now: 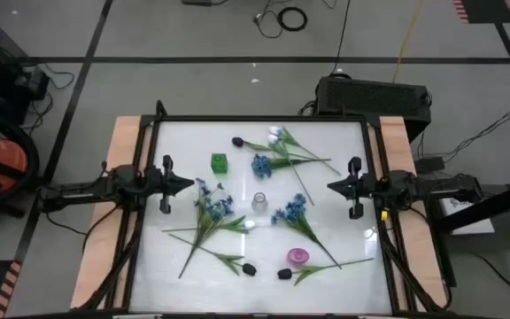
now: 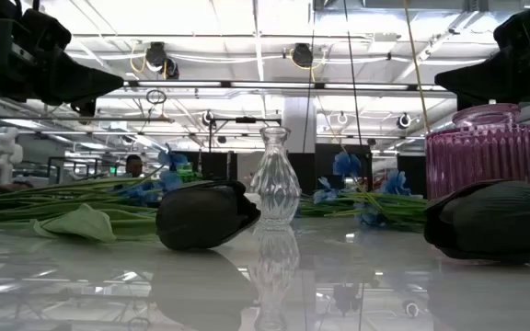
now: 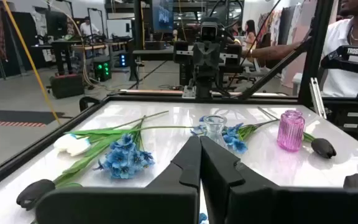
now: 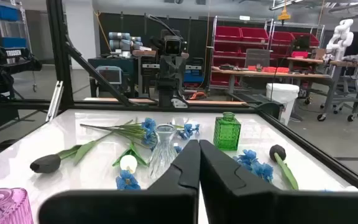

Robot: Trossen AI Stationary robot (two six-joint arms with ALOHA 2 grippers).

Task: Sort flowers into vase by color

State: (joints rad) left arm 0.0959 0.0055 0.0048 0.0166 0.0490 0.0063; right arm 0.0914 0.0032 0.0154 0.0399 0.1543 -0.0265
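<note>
Across the glossy white table [image 1: 343, 142], framed by a dark rail with bare wood strips along both sides, the flowers [image 1: 211, 213] lie loose and flat: a spray of small blue blooms with long green stems near the left arm, another blue spray [image 1: 290, 211] right of centre, a third blue cluster [image 1: 261, 165] toward the far side beside a white tulip [image 1: 275, 135], and black tulip buds at the far edge [image 1: 236, 141] and along the near edge [image 1: 249, 268], [image 1: 283, 275]. Three vases stand upright among them: a small clear glass vase [image 1: 259, 203] with a ribbed, waisted body at the centre, a square green glass vase [image 1: 219, 162] toward the far left, and a ribbed pink glass vase [image 1: 297, 257] near the front, just beside one black bud. Stems fan out around the clear vase on nearly every side, and leaves crowd close to the pink one. The left gripper [image 1: 187, 184] waits at the left edge of the table, its dark fingers pressed together with nothing between them; the right gripper [image 1: 333, 185] mirrors it at the right edge, likewise closed and empty-handed. Both hang above the surface, well apart from every flower. Bare tabletop shows mostly in the corners and along the right side past the stems.
</note>
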